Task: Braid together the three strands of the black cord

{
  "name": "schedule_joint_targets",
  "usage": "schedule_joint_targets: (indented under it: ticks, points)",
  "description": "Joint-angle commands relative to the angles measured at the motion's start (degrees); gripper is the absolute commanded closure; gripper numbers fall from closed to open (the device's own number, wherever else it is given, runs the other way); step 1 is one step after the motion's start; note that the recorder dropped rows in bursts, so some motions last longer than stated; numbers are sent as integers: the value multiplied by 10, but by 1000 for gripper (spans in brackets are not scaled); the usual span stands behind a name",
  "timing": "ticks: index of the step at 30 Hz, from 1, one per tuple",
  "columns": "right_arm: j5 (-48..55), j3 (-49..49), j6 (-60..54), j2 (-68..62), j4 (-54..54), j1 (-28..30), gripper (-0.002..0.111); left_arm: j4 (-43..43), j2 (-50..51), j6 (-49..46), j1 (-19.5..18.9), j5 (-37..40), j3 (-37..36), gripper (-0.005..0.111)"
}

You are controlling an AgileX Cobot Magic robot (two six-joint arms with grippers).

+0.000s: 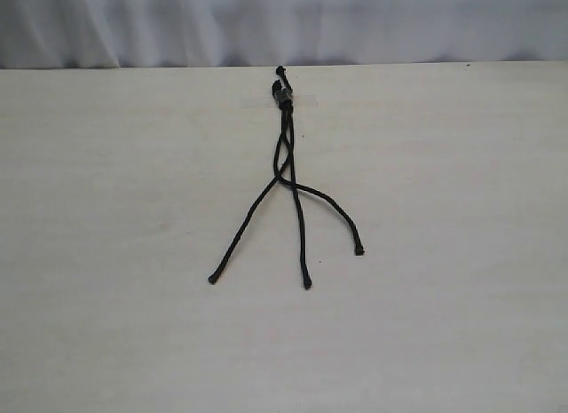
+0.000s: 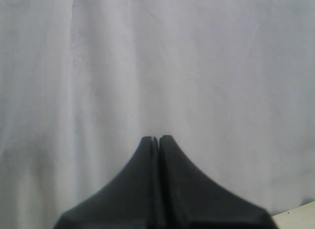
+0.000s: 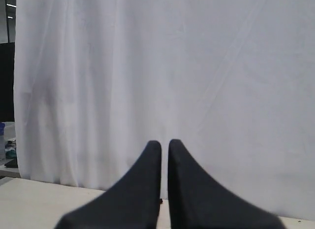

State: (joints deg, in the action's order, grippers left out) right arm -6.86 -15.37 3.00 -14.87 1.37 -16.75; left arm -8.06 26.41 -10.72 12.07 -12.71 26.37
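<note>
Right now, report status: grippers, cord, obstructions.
Left gripper, right gripper shut, empty. Black cord on table, three strands splayed, barely crossed. No obstruction seen.

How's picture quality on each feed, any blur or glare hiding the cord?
Exterior view: even light, no glare; the black cord stands crisp on the pale table. Left wrist view: hazy, washed out, left gripper soft against the white curtain. Right wrist view: clearer, right gripper slightly blurred. The right wrist view shows just a bit of the cord, the left none.

Matte black jaws (tapered, curved)
</note>
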Motion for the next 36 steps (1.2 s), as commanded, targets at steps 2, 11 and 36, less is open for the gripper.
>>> schedule_joint_targets:
  ticks: [2,11,36]
  points:
    - [-6,2,2,5,-5,-1,104,9,-104,-5,-79,159,-42,107]
    - [-6,2,2,5,-5,-1,104,14,-234,3,-221,180,-208,107]
    - [-6,2,2,5,-5,-1,104,46,-264,48,-220,214,-264,107]
